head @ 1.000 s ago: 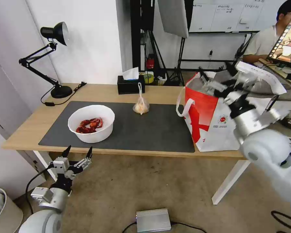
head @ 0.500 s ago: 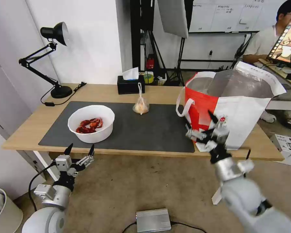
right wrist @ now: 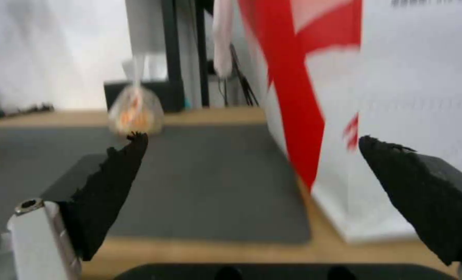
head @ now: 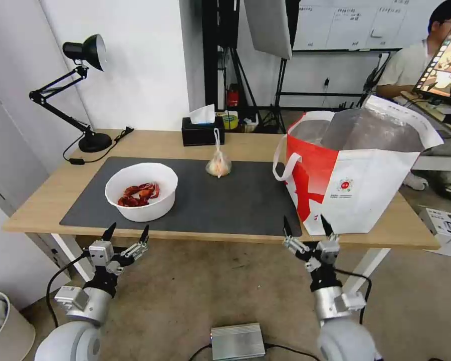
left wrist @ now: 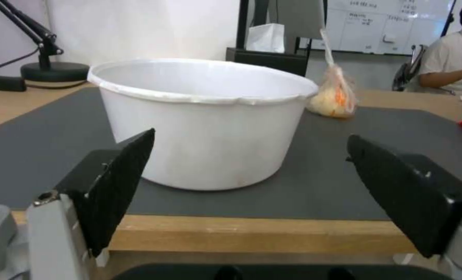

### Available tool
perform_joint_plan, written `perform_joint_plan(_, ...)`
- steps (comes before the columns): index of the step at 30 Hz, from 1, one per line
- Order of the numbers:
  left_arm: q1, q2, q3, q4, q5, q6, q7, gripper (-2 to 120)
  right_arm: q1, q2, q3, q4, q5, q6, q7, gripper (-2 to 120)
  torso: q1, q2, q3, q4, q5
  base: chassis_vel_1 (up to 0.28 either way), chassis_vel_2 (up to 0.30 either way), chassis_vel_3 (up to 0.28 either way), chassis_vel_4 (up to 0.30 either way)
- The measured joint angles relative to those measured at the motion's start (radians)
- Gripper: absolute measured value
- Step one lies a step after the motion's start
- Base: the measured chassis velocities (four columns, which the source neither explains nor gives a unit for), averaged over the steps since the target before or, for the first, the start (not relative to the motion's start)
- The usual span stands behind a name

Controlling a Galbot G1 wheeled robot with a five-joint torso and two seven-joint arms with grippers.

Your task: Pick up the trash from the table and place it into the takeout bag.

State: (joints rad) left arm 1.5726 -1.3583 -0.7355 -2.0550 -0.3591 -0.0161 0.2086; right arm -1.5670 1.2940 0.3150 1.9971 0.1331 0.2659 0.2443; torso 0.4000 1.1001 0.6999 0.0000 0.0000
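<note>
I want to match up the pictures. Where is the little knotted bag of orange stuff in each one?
Head view: the knotted bag sits on the grey mat, mid-table, before the black tissue box.
Left wrist view: the bag stands behind the white bowl.
Right wrist view: the bag stands far back on the mat.
Shared landmark: the grey mat.

- silver-grey arms with rounded white joint housings, black cables looping beside each wrist
- left gripper (head: 126, 233) and right gripper (head: 305, 226): pointed black fingers on silver mounts
</note>
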Motion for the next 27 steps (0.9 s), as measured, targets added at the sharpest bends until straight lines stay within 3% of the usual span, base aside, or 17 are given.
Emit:
perform_joint_plan(8, 0.004, -0.007, -0.001, -0.001, -0.001, -0.001, 0.001, 100, -0.056, 0.015, -0.017, 0.022, -0.084, -0.05, 0.018, 100, 0.0, 0.0, 0.0, 0.0, -0.0001, 0.0, 0.0, 0.0, 0.0)
perform_joint_plan(27, 0.012, -0.011, -0.006, 0.016, -0.009, -0.017, 0.02, 100, -0.112, 0.04, -0.017, 0.104, -0.078, -0.017, -0.023, 100, 0.0, 0.0, 0.0, 0.0, 0.0, 0.0, 0.0, 0.0, 0.0)
